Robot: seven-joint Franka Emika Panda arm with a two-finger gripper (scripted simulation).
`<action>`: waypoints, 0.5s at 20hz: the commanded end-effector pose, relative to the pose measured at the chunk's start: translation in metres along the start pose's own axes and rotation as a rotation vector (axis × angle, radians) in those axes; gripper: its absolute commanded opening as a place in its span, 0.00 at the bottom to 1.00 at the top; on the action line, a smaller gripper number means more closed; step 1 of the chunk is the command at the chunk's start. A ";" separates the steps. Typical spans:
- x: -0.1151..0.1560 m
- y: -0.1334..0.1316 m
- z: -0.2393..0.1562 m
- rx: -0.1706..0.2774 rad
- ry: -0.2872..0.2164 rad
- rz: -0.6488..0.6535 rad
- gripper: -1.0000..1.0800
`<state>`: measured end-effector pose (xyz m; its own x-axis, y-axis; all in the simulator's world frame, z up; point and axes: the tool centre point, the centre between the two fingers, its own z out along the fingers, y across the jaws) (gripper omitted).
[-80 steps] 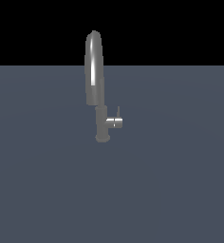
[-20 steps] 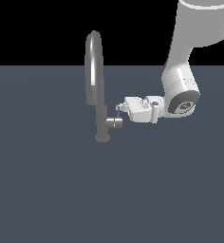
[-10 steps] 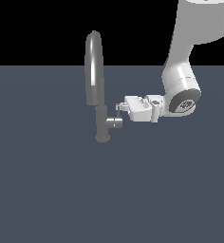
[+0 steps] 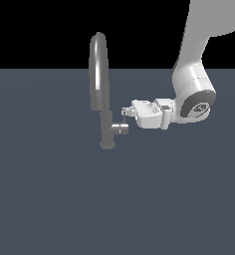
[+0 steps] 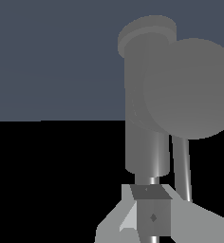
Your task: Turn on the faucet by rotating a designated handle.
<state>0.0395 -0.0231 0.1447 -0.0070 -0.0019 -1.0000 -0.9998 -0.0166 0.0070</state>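
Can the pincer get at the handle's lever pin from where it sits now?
Probably yes. In the exterior view the pincer is level with the thin pin above the handle, at the faucet base, with nothing between them. Whether the fingers actually touch the pin cannot be told.

You can't judge the gripper (image 4: 125, 114) gap, but the handle's (image 4: 120, 128) pin is still visible (arm cropped at top).

White arm (image 4: 191, 82), dark round joint cap (image 4: 200, 106)
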 end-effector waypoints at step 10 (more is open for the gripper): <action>0.000 0.030 0.000 -0.002 -0.001 0.000 0.00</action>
<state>0.0185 -0.0234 0.1466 0.0025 -0.0054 -1.0000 -0.9999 -0.0126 -0.0024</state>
